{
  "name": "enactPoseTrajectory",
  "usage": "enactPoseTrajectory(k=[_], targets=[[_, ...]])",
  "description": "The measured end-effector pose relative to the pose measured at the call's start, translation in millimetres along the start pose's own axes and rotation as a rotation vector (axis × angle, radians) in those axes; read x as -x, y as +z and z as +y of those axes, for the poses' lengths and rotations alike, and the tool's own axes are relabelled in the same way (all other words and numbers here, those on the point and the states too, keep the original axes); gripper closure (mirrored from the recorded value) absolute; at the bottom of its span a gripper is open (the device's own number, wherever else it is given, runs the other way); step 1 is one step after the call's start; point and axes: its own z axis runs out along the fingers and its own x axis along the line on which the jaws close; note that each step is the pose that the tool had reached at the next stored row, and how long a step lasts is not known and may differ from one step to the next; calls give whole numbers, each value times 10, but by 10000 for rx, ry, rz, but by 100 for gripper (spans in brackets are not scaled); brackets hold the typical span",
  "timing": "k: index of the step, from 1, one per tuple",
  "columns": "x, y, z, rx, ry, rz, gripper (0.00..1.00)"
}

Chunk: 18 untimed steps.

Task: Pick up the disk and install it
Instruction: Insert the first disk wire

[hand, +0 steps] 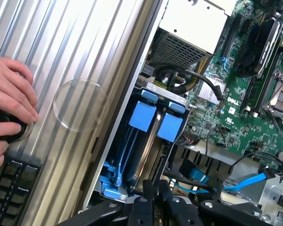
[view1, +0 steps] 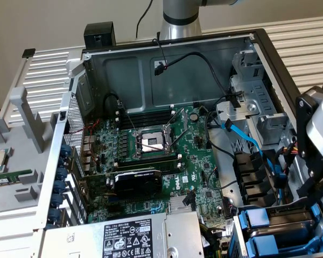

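The disk [hand: 144,117] stands on edge in its blue frame in the bay at the computer case's [view1: 151,75] corner, at the exterior view's lower right. The hand [hand: 153,187] hovers just over its end, fingers nearly together with nothing visibly between them. I judge the disk stiff, fairly heavy and shock-sensitive, so it is best gripped by the frame's sides.

Power-supply box [view1: 124,236], cut off at exterior view's lower edge, label print too small to read; arm [view1: 180,19] cropped at top edge.
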Motion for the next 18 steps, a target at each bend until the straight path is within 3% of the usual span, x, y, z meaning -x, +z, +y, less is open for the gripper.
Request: enactPoseTrajectory(k=[13, 16, 18], targets=[[8, 2, -2, 6, 3, 20, 83], [34, 7, -12, 87, 8, 232, 83], [61, 12, -22, 165, 14, 438, 83]])
